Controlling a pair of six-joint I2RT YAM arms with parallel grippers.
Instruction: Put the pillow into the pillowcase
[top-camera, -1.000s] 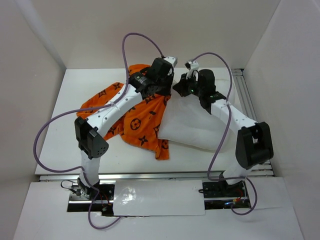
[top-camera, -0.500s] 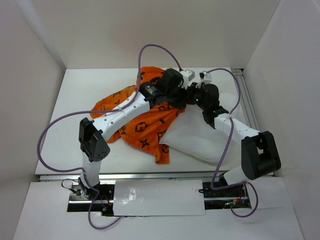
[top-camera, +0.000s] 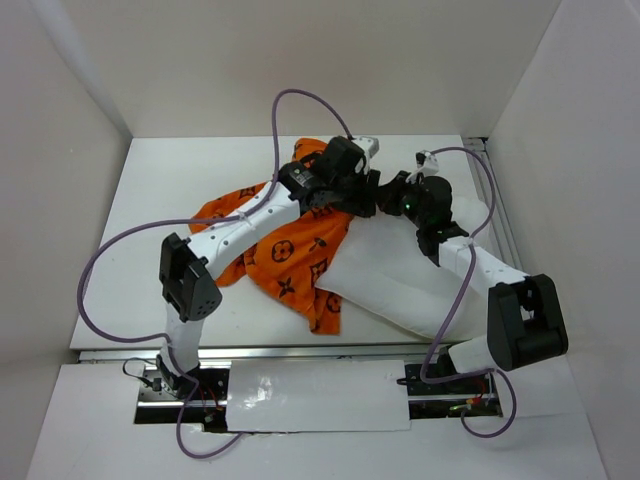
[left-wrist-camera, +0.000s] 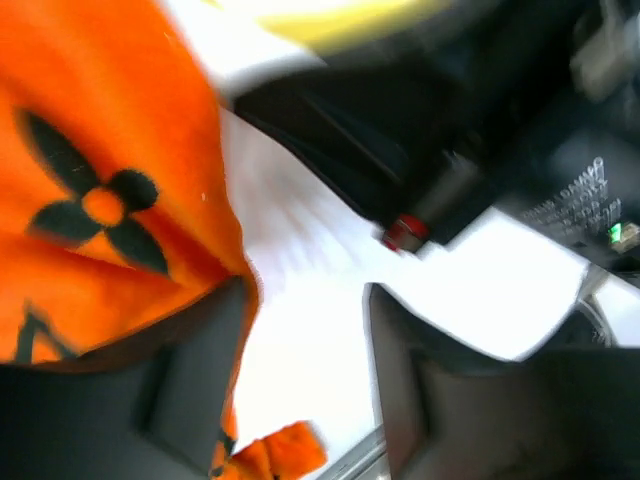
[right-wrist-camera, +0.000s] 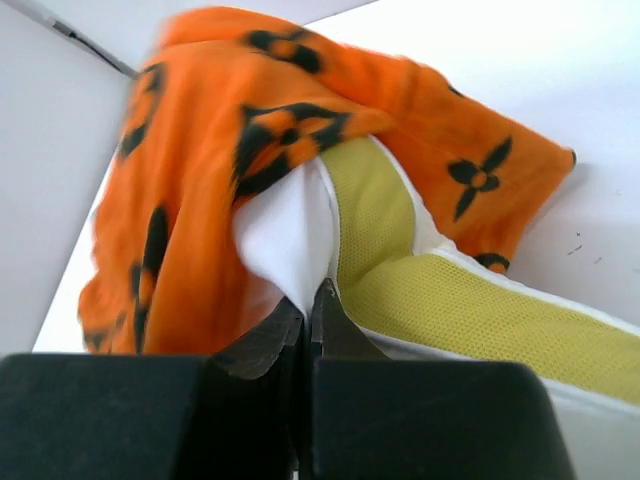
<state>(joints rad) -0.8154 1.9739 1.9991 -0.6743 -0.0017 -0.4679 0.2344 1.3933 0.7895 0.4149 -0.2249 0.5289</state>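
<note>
The pillow (top-camera: 400, 285) is seen lying on the table (top-camera: 140, 200), right of centre, with its long side set obliquely from the far middle toward the near right. The pillowcase (top-camera: 295, 250) is spread in a crumpled heap just to its left and is touching it. The far right part of the pillowcase is laid over the pillow's far left corner, so only that corner is covered and the rest of the pillow is left bare. Both arms are stretched to this corner, where the two grippers are placed close together. The right gripper (right-wrist-camera: 312, 305) is pressed together on a fold of the pillow's white cloth, just beside the yellow mesh band (right-wrist-camera: 420, 290) that is sewn along the edge. In the right wrist view the orange cloth is seen draped over and behind the pinched fold. The left gripper (left-wrist-camera: 308, 295) is held spread: in the blurred left wrist view a bright white gap is seen between its fingers (left-wrist-camera: 190, 380). The orange cloth is laid against the tip and outer side of one finger, but whether it is hooked over that finger cannot be told. Black parts of the right arm are seen just beyond the spread fingers.
</note>
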